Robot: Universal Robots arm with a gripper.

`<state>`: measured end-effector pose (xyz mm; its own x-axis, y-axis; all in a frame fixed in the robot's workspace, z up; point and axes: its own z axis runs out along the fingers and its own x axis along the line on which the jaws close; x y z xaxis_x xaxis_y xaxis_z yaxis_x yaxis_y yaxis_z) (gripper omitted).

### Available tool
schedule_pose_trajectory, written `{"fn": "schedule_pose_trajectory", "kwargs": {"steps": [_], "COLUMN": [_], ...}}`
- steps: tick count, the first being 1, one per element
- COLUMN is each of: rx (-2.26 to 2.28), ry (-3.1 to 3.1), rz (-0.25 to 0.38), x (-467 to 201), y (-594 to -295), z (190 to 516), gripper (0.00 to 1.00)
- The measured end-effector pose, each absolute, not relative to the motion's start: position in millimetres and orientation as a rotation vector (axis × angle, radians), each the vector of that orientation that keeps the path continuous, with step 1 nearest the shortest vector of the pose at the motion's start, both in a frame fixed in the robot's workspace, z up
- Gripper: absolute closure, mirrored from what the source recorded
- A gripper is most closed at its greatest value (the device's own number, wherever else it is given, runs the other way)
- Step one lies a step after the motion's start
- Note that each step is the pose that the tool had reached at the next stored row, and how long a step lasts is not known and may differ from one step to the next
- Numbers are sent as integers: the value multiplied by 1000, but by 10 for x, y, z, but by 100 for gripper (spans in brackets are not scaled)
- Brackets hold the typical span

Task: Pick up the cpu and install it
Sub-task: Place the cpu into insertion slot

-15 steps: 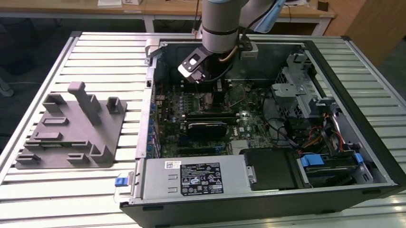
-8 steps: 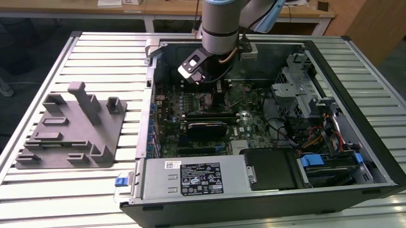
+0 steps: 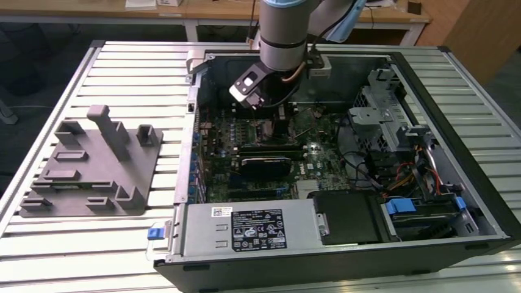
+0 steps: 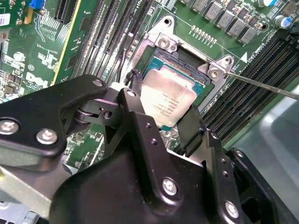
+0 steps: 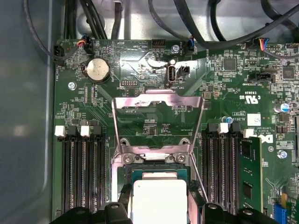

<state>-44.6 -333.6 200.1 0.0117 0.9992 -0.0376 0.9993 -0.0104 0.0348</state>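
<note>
Exterior view is showing a slatted metal counter (image 3: 73, 85) carrying an open computer case (image 3: 480, 183) that is lying on its side. A grey fixture tray (image 3: 89, 177) is sitting on the counter at the exterior view's left, well apart from the case. The robot arm (image 3: 285, 30) is reaching down from above into the case, over the upper part of the green motherboard (image 3: 318, 165). A boxed power supply (image 3: 244, 229) is filling the near corner of the case.

From straight above the board, the first wrist view is showing the socket's metal load plate (image 5: 159, 100) standing swung open, rows of black memory slots (image 5: 81, 172) running on both sides of it, and a round coin battery (image 5: 98, 70) sitting near the board's edge.

At a slant and closer, the second wrist view is showing the open socket (image 4: 184, 63) with its silver corner screws, and a thin metal lever (image 4: 261, 86) stretching away from one corner.

In that same view the end effector (image 4: 161, 109) is gripping the cpu (image 4: 166, 95), with its black fingers (image 4: 132, 100) pressing against two opposite edges. The silvery chip is sitting directly over the socket opening, looking slightly tilted; whether it is fully seated, I cannot tell.
</note>
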Motion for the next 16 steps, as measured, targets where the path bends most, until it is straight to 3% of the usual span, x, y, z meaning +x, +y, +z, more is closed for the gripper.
{"fn": "schedule_pose_trajectory", "kwargs": {"steps": [16], "rx": [2223], "ry": [2164], "rz": [14], "x": [-446], "y": [-3336], "z": [1949], "gripper": [45]}}
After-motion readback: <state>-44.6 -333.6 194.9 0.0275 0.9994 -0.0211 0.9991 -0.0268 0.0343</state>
